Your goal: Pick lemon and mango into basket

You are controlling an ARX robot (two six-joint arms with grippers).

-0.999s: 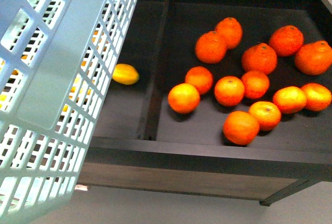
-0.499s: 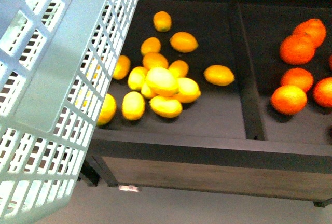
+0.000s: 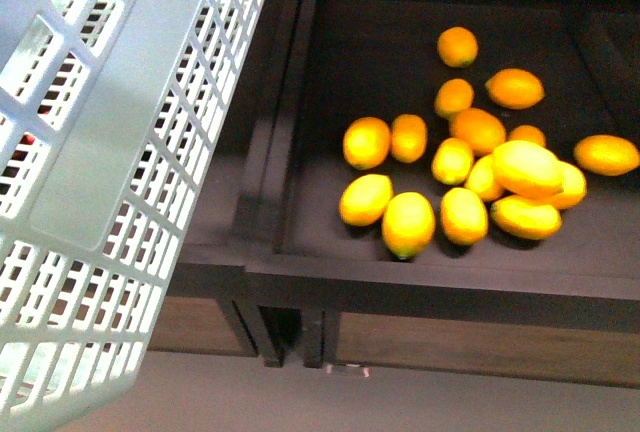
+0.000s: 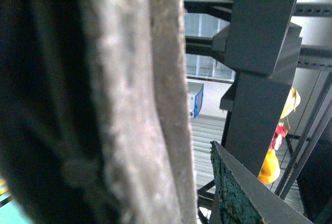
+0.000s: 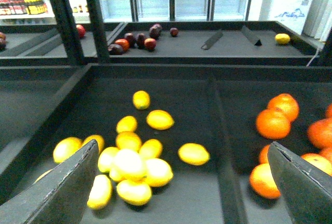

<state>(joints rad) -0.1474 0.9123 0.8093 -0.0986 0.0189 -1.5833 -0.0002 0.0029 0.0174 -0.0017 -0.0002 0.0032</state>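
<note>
The light aqua basket (image 3: pixel 120 182) fills the left of the front view, its lattice wall tilted close to the camera. My left gripper (image 4: pixel 199 182) is shut on the basket; a blurred grey-brown band (image 4: pixel 124 99) of it fills the left wrist view beside one finger pad (image 4: pixel 233 193). Several yellow lemons (image 3: pixel 465 177) lie heaped in a black tray compartment (image 3: pixel 440 287). The heap also shows in the right wrist view (image 5: pixel 129 164). My right gripper (image 5: pixel 182 146) is open and empty above and in front of it. No mango is recognisable. Neither arm shows in the front view.
A divider (image 5: pixel 220 146) separates the lemons from several oranges (image 5: pixel 273 123) in the adjoining compartment. A far shelf holds dark red fruits (image 5: pixel 137 41) and one yellow fruit (image 5: pixel 282 38). Dark rack posts (image 4: pixel 259 79) stand close in the left wrist view.
The front view has swung left along the shelf. The oranges have slid out of view to the right and the lemon heap now sits right of centre. The basket keeps its place in view.
</note>
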